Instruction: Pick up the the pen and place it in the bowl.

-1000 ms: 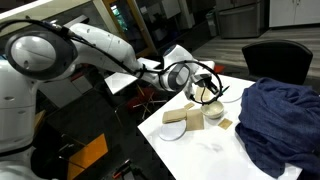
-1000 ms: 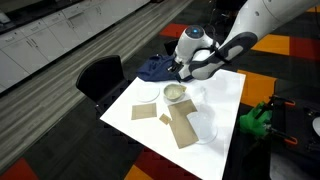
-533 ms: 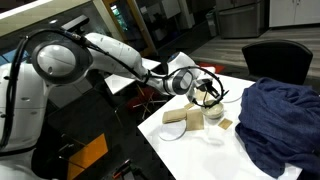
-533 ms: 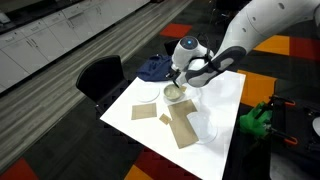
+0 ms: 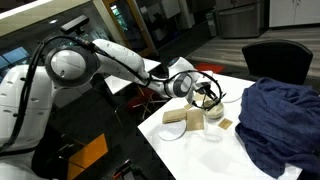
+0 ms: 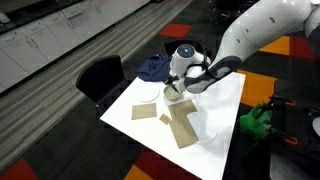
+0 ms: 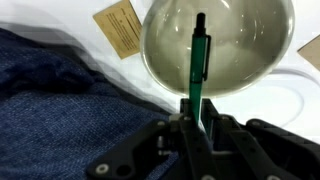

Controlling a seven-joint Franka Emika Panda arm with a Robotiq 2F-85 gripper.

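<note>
In the wrist view my gripper (image 7: 194,112) is opening to let go of the dark-green pen (image 7: 197,62). The pen points straight out from the jaws over the beige inside of the cream-white bowl (image 7: 250,75). In both exterior views the gripper (image 5: 205,95) (image 6: 175,88) hangs just above the bowl (image 5: 213,113) (image 6: 172,97) on the white table. The pen is too small to make out in those views.
A dark blue cloth (image 5: 275,120) (image 7: 60,100) lies beside the bowl. Brown cardboard pieces (image 6: 182,125) (image 7: 120,25) and a flatter white dish (image 6: 203,128) (image 7: 270,105) lie on the table (image 6: 225,95). A black chair (image 6: 100,75) stands at the table's edge.
The arm has moved down and toward the bowl with the pen held; the gripper now sits right above the bowl.
</note>
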